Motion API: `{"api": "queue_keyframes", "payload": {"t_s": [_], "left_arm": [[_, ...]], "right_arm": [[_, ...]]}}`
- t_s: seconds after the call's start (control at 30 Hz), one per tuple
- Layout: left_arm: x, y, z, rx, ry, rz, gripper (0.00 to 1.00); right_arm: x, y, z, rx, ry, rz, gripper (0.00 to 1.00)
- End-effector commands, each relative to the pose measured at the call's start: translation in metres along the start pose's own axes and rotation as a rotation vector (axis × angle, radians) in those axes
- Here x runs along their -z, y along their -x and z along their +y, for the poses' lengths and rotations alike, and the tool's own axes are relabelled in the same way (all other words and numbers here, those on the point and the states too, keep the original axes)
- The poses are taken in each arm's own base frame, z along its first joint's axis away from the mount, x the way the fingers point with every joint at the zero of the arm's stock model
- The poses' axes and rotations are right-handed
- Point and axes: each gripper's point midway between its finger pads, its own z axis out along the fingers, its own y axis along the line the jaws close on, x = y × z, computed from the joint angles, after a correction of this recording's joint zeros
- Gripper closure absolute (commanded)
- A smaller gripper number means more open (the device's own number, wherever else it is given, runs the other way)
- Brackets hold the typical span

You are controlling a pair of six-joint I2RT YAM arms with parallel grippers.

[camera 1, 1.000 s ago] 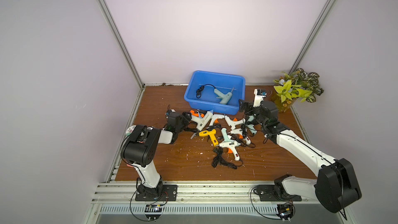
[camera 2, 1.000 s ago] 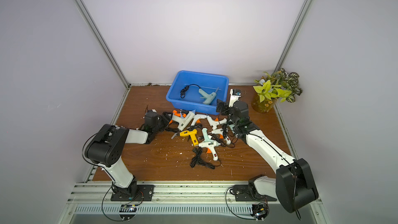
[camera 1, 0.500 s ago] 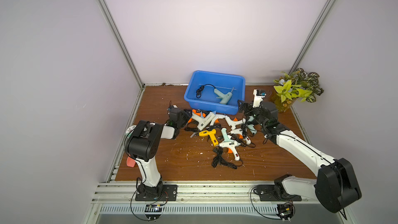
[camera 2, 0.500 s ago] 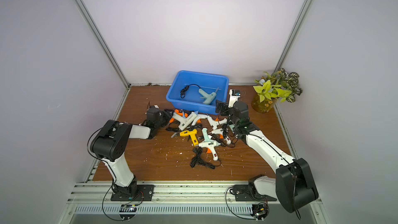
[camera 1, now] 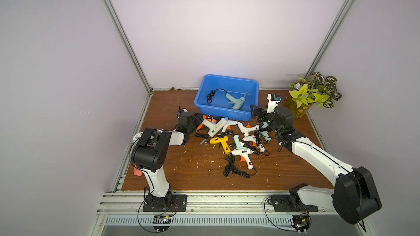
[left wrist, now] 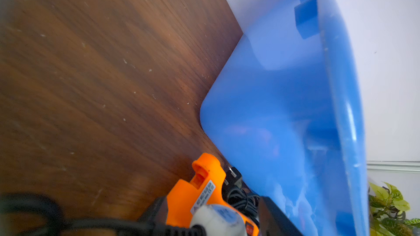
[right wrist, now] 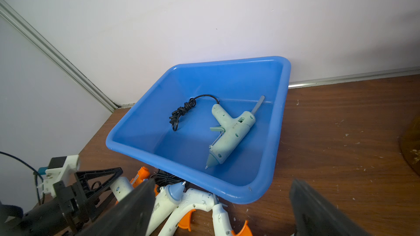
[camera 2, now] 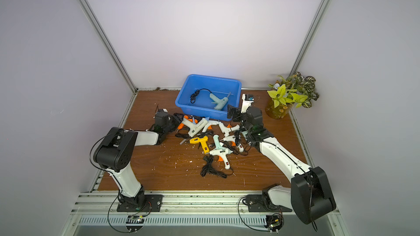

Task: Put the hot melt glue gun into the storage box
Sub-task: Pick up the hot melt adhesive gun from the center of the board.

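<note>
**Left arm at a white gun; one gun boxed, pile waiting**

Change over the last second: the left arm (camera 1: 176,138) has shifted only slightly. Its jaws are now pushed up to the left end of the pile, beside the near left corner of the storage box (camera 1: 228,77).

Left wrist view: the orange glue gun (left wrist: 200,191) sits between two dark jaw tips, with a white gun's handle end and its cord just in front of it. Pinching or only straddling, I cannot tell, because the contact is cut off at the frame edge.

The right arm (camera 1: 313,155) has hardly moved. Its jaws stand wide apart with nothing between them, hovering by the box's near right corner.

Box contents are unchanged: one pale green glue gun (camera 1: 235,101) and its black cord lie on the box floor. The other guns, including a white gun (camera 1: 213,127) and a yellow gun (camera 1: 220,141), lie on the desk (camera 1: 181,166) just in front of the box.

Reading: the white gun looks like the next pick, but the grasp is not confirmed. The cords in the pile are tangled, so a lift could drag neighbouring guns along.
</note>
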Motion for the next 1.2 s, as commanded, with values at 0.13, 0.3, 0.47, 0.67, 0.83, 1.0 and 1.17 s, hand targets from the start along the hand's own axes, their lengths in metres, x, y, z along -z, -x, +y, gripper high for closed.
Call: {"api": "queue_keyframes", "payload": {"t_s": [0.13,0.3,0.47,0.67,0.83,1.0,1.17], "left_arm": [[-0.013,0.004,-0.015,0.006,-0.092,-0.002,0.36],[-0.015,0.002,-0.013,0.012,-0.095,0.003,0.56],[-0.004,0.005,-0.020,0.009,-0.120,-0.014,0.73],[0.026,0.016,-0.038,-0.020,-0.165,-0.071,0.92],[0.053,0.023,-0.053,-0.035,-0.210,-0.115,1.00],[0.077,0.025,-0.069,-0.049,-0.300,-0.145,1.00],[0.096,0.023,-0.084,-0.086,-0.359,-0.165,1.00]], "right_arm": [[0.008,0.014,0.004,-0.010,0.016,-0.055,0.01],[0.010,0.016,0.004,-0.014,0.014,-0.063,0.01],[0.012,0.017,0.006,-0.017,0.028,-0.065,0.01],[0.015,0.014,0.017,-0.019,0.095,-0.058,0.01],[0.018,0.002,0.036,-0.068,0.227,-0.037,0.02],[0.021,-0.022,0.057,-0.206,0.395,0.003,0.05],[0.019,-0.050,0.080,-0.254,0.514,0.061,0.08]]}}
